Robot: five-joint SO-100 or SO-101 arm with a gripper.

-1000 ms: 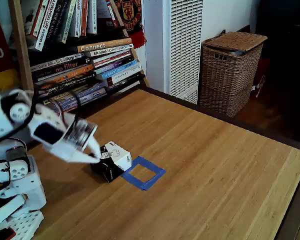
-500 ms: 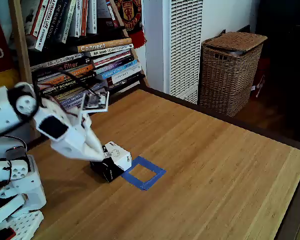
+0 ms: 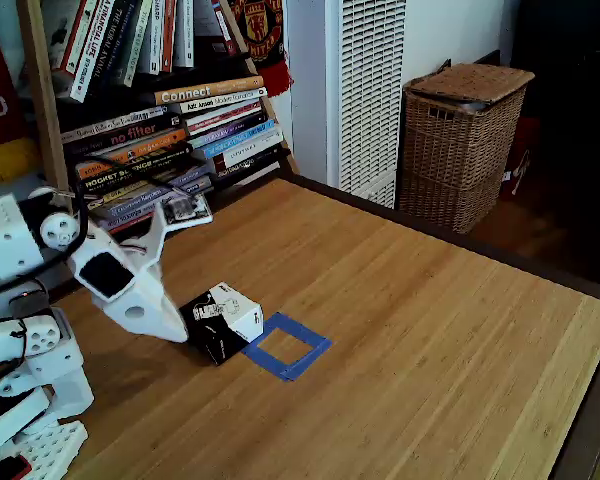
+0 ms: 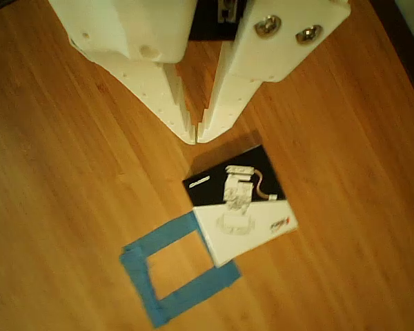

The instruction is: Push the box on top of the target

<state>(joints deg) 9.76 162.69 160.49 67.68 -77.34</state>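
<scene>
The box, a small half black, half white cube, sits on the wooden table with its right lower corner touching the target, a hollow square of blue tape. In the other view the box overlaps the upper right edge of the target. My white gripper points down at the table just left of the box. Seen from above, the gripper is shut with its tips pressed together and nothing between them, a small gap away from the box's black corner.
The arm's base stands at the left table edge. A small camera board rides on the wrist. Behind are a bookshelf, a white radiator and a wicker basket. Bare wood stretches right of the target.
The wrist has dropped and the gripper tip has slid back a little to the left, off the box. The camera board has swung round. The box stays where it was.
</scene>
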